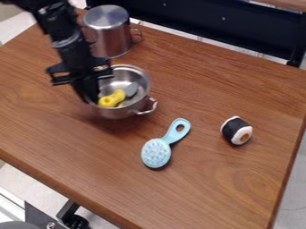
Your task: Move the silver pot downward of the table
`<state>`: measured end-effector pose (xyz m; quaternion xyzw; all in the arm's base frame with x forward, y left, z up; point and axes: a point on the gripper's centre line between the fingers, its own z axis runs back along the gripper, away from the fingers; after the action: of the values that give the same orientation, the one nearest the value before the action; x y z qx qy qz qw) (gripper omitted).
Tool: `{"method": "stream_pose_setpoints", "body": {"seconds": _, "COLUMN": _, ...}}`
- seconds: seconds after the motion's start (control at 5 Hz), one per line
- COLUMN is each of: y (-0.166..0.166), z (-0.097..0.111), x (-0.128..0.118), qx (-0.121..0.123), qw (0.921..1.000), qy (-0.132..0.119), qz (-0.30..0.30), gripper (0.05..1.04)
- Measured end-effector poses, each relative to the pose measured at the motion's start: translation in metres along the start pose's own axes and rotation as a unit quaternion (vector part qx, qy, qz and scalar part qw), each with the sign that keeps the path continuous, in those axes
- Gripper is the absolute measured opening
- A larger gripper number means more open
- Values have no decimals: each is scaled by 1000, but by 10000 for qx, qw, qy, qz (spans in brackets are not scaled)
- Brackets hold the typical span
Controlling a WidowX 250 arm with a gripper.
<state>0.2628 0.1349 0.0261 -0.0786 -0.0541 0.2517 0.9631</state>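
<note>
"One silver pot [113,113], the low one, sits in the upper left part of the worktop [239,80], just in front of a taller metal pot [110,38]. I'd call it ours, since the gripper [90,95] hangs at its left side."

"What does the move ask for?"

"A firm hold at the rim, then a low lift or gentle slide towards the bottom of the view. Held on one side, it may tip and send the yellow toy [112,99] and grey piece [131,89] inside rolling."

"That blue brush [156,154] looks awkward."

"It lies below and to the right, so I'd pass to its left, well short of the worktop's near edge. Mind the handle [154,106] too; it sticks out on the brush's side. Set down flat, then release."

"Is the gripper spread wide, or closed on the rim?"

"Not spread wide. It looks to be touching the pot's left side, or nearly so, but whether it has a grip doesn't show."
</note>
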Motion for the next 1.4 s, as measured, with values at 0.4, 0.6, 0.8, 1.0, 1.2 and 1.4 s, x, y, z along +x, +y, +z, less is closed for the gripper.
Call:
{"method": "stream_pose_setpoints", "body": {"seconds": 0.4, "y": 23, "z": -4, "x": -23, "qx": 107, "qw": 9996, "qy": 23, "qz": -243, "gripper": 61}}
{"method": "stream_pose_setpoints", "body": {"seconds": 0.6, "y": 30, "z": -7, "x": -27, "qx": 149, "qw": 9992, "qy": -13, "qz": -362, "gripper": 61}}
{"method": "stream_pose_setpoints", "body": {"seconds": 0.8, "y": 33, "z": -9, "x": -24, "qx": 238, "qw": 9986, "qy": -195, "qz": -422, "gripper": 61}}
{"method": "stream_pose_setpoints", "body": {"seconds": 1.0, "y": 32, "z": -9, "x": -22, "qx": 282, "qw": 9987, "qy": -197, "qz": -377, "gripper": 77}}
{"method": "stream_pose_setpoints", "body": {"seconds": 1.2, "y": 32, "z": -6, "x": -19, "qx": 344, "qw": 9986, "qy": -91, "qz": -399, "gripper": 223}}
{"method": "stream_pose_setpoints", "body": {"seconds": 1.4, "y": 29, "z": -6, "x": -20, "qx": 342, "qw": 9986, "qy": -20, "qz": -397, "gripper": 472}}
